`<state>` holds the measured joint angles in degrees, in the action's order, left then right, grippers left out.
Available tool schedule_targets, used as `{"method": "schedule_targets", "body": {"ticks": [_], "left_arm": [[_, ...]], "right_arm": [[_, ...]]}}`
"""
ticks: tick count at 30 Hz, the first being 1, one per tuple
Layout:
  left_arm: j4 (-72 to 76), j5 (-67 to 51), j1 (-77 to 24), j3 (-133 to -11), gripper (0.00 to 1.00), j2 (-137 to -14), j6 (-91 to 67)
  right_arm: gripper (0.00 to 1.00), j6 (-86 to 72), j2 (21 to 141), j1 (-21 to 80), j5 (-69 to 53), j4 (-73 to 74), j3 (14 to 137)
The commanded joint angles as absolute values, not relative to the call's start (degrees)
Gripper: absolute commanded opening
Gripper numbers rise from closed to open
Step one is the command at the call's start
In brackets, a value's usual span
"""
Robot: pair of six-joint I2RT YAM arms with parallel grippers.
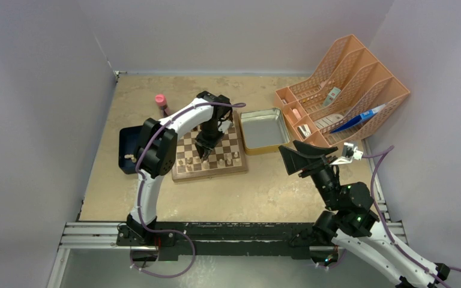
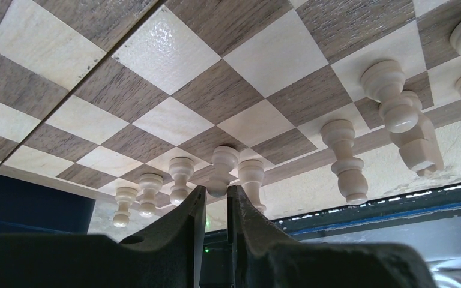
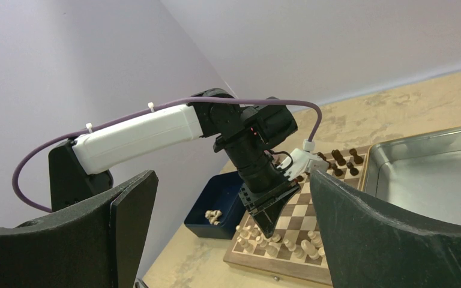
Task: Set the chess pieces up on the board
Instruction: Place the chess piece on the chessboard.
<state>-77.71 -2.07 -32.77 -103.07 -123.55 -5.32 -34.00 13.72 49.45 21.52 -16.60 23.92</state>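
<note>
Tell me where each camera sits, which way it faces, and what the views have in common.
Top external: fixed above and behind the arm bases, looking down on the table; both arms show, left gripper over the board.
Left wrist: low over the board, looking along it at pale pieces; its own fingers flank one.
Right wrist: raised at the right, facing the left arm; open right gripper frames the view.
Shared: all three show the board and pale pieces.

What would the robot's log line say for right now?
left gripper: fingertips either side of pale piece standing on board, grip unclear | right gripper: open, empty, away from board
</note>
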Motion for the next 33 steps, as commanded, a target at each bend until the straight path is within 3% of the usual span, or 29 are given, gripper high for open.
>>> {"method": "schedule_targets", "body": {"ticks": [1, 13, 33], "left_arm": [[-78.25, -1.5, -33.3, -104.96, 0.17, -123.13, -4.92], [-77.39, -2.1, -34.07, -103.69, 0.08, -121.92, -4.9], [-77.7, 3.26, -34.04, -103.93, 0.08, -122.26, -5.98]], "right_arm": [[0.99, -33.47, 12.96, 49.44, 21.73, -19.68, 24.54], [0.99, -33.18, 13.66, 49.48, 21.8, -20.37, 24.43], [0.99, -33.15, 13.45, 49.48, 21.79, -20.3, 24.41]]}}
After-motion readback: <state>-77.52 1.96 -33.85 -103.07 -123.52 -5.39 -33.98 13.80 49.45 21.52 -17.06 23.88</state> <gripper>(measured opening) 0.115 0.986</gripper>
